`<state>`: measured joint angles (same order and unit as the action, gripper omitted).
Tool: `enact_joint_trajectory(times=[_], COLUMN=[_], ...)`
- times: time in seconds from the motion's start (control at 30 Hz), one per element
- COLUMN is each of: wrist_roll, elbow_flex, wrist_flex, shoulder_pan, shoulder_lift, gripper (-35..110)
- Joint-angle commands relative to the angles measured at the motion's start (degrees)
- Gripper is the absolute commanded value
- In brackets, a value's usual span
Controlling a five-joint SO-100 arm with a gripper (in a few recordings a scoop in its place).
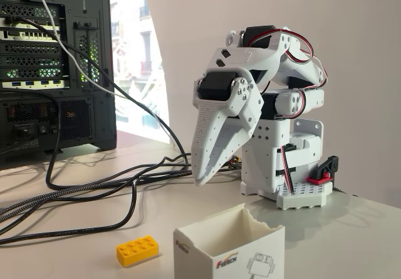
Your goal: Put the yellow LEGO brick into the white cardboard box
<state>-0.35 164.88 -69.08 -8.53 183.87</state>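
You have not started the real work: the brick (137,251) lies flat on the worktop (75,229), just left of the box (229,249) and apart from it. The arm sits folded back, its fingers (210,160) pointing down, well clear of both. They look clenched on nothing, though the angle makes that uncertain. Reach, grasp, carry and drop all remain.

We see a pale bench (363,235) carrying the yellow LEGO brick (137,250), the white cardboard box (229,247) just right of it, black cables (94,191), a computer tower (56,66) and the arm's base (304,194).
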Motion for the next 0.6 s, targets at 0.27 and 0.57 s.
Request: enact_joint_trajectory(times=[0.27,0.57], wrist_roll=[1.0,0.4], elbow_flex=[-0.7,-2.0], wrist_flex=[0.0,-0.4], shoulder_pan=[-0.2,-0.3], shoulder_lift=[0.7,0.7], gripper=[-9,-9])
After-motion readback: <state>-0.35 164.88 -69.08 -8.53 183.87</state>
